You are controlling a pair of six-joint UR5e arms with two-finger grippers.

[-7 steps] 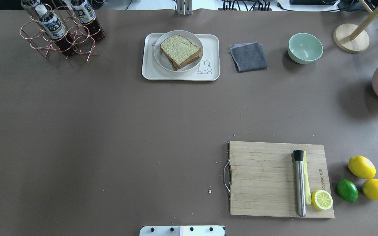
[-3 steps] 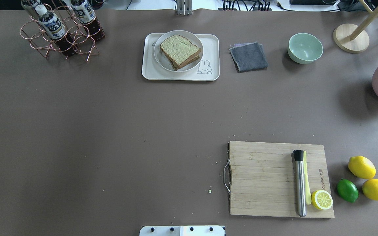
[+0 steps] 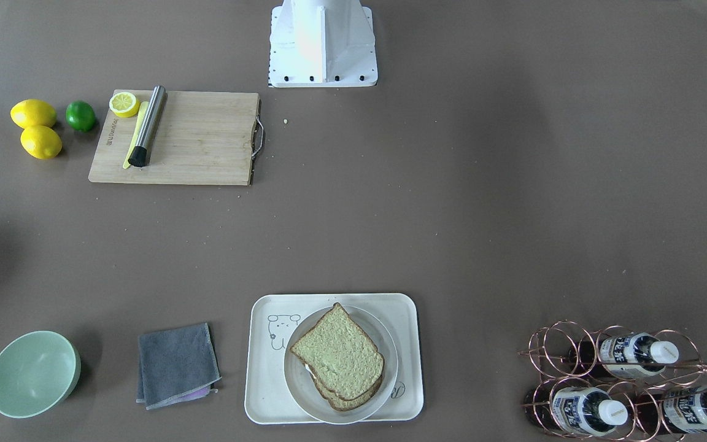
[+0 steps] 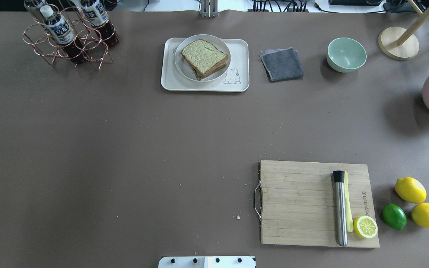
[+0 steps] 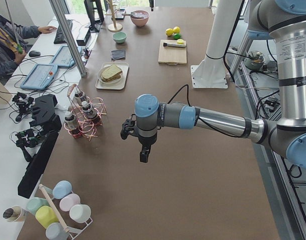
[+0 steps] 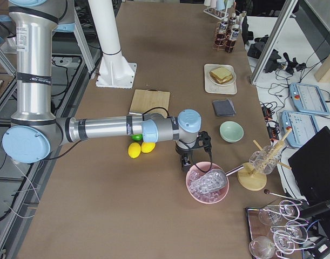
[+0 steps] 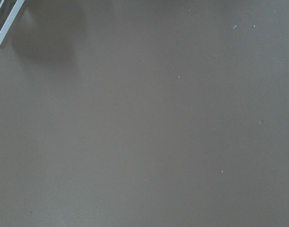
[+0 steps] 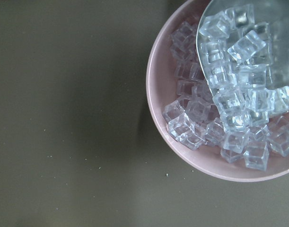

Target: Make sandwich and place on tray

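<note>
A wide brown table fills our views, speckled with a few crumbs. Toward the operators' edge lies the tray — cream-white, rounded at the corners, with a small rabbit drawn near one corner. On it sits a round white plate, and on the plate rests the sandwich: two pale, grainy slices with brown crusts, stacked a little askew so that the lower slice's crust peeks out along one side. What lies between them we cannot make out. The left gripper hangs above bare table, well apart from the tray. The right gripper hangs near a pink bowl of ice cubes. We see both only from the side — whether their fingers are apart or together we cannot tell.
</note>
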